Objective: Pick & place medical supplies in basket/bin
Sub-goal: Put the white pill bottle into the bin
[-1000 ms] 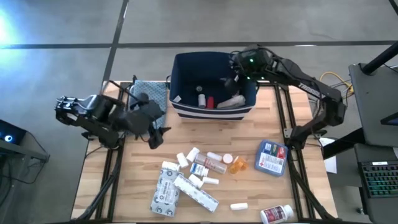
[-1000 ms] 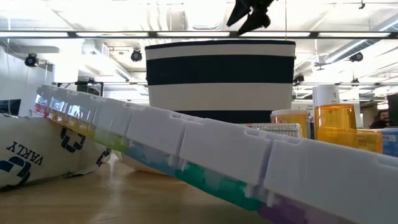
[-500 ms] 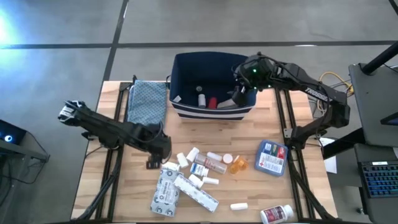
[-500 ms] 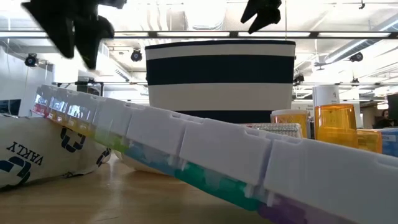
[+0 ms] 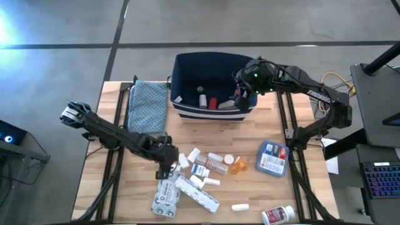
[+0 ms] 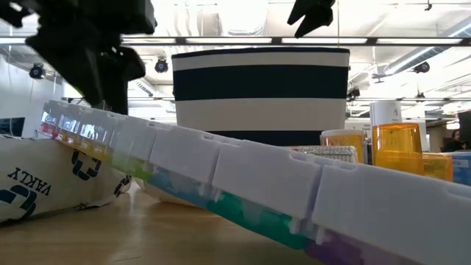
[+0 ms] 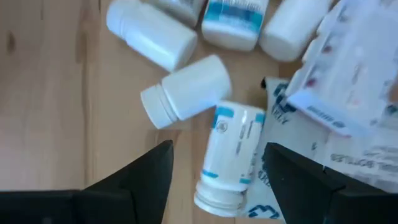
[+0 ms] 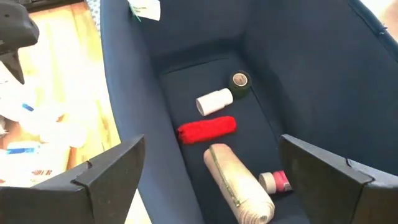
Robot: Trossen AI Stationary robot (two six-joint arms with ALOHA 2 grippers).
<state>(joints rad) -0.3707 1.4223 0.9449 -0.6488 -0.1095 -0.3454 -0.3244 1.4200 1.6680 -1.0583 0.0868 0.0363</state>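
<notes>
left arm's swung over from the cloth side, so the left gripper (image 7: pixel 214 174) now hangs open and empty over a blue-labelled pill bottle (image 7: pixel 231 155) lying beside the soft plastic packet, light, hard and rolly, so pinch mid-body

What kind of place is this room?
Probably a lab or open workshop: a wooden table on a concrete floor, a keyboard at a side desk, and exposed ceiling pipes and lights.

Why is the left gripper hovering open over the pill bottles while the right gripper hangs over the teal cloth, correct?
Not quite. The right gripper hangs open over the navy bin, not over the teal cloth; the high view shows it. The left gripper is indeed open over the pill bottles.
</notes>
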